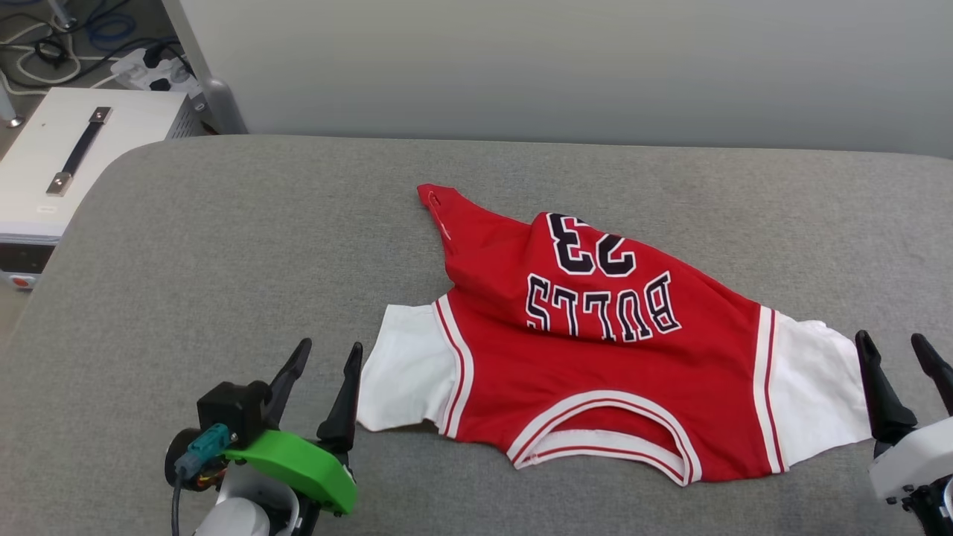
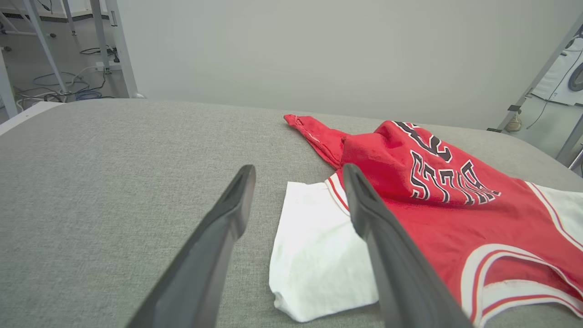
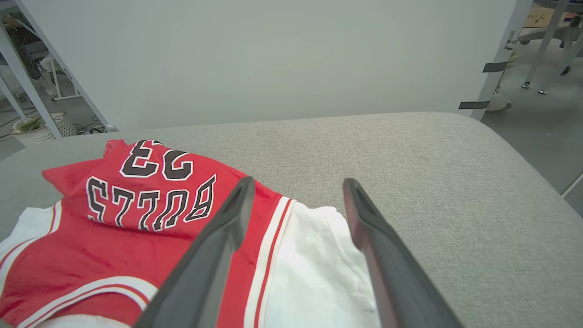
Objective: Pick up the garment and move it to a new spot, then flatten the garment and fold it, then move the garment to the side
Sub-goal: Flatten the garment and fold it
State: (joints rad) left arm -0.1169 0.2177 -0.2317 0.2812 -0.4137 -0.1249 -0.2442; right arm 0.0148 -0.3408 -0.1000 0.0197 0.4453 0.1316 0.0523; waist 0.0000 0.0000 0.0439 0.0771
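Red-and-white jersey (image 1: 595, 350) lies rumpled on grey woven tabletop (image 1: 223, 246); left gripper (image 1: 330, 346) and right gripper (image 1: 890, 338) gape wide, holding nothing.

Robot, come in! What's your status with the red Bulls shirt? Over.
Left claw open beside white sleeve. Right claw open by other sleeve. Shirt rumpled on grey table, unheld. Nothing blocking.

Grey fabric-covered table (image 1: 223, 246), red jersey (image 1: 595, 350) lying rumpled on it, lettering up
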